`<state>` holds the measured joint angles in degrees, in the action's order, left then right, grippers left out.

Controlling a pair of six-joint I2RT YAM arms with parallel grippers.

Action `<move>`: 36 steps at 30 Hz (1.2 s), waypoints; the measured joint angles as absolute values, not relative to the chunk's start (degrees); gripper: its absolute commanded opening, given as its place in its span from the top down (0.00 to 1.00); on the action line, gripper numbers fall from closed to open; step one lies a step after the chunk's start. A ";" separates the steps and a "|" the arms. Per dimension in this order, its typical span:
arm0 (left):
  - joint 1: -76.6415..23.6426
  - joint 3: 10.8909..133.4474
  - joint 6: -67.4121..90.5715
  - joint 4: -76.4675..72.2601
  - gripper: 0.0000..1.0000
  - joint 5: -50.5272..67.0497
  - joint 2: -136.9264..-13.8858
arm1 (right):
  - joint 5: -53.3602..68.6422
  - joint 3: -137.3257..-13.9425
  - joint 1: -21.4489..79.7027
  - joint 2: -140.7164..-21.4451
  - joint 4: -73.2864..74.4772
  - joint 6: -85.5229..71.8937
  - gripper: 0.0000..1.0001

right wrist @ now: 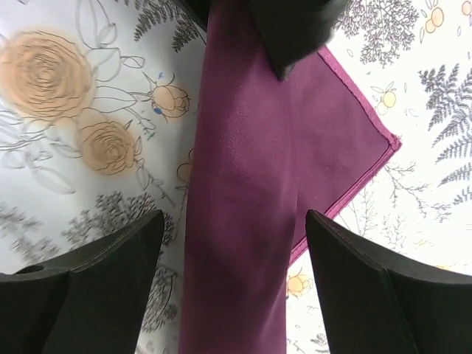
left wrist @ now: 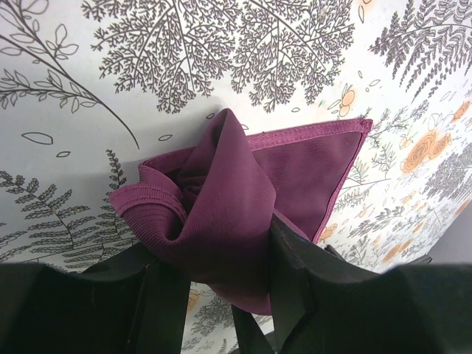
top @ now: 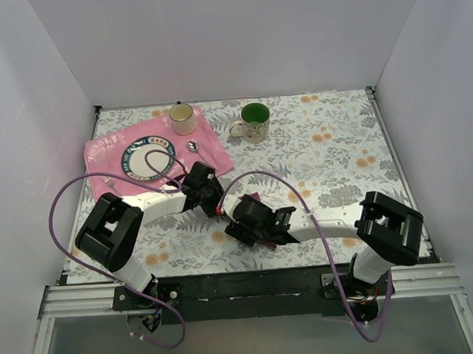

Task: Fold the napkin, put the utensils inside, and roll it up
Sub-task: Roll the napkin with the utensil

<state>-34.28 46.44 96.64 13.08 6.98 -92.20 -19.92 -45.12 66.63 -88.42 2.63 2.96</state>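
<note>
so far the napkin point(left wrist: 243, 192) is merely bunched mid-fold, pinched by the left gripper point(left wrist: 221, 259) and straddled by the spread right gripper point(right wrist: 234, 219), while the spoon point(top: 192, 146), far beyond both, is yet to be wrapped.

Our right hand point(right wrist: 234, 221) is hanging open over the napkin point(right wrist: 324, 125).
We are looking down between two black fingers point(right wrist: 81, 287) that are standing wide apart, with a long band of the purple cloth running between them from top to bottom. To the right, a hemmed corner of it is lying flat on the floral desk point(right wrist: 44, 169). A black tip point(right wrist: 295, 29) is overlapping the cloth at the top edge.
</note>
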 measured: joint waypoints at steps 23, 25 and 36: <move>-33.43 47.16 91.42 12.01 0.05 10.96 -90.87 | -25.30 -47.24 67.51 -95.39 -2.44 -6.76 0.72; -33.43 46.11 91.07 12.73 0.05 10.63 -89.32 | -21.50 -47.09 66.28 -94.89 -2.57 -9.41 0.72; -33.30 42.54 92.77 18.55 0.06 6.15 -77.08 | 8.05 -40.86 51.51 -92.03 -11.22 -21.23 0.72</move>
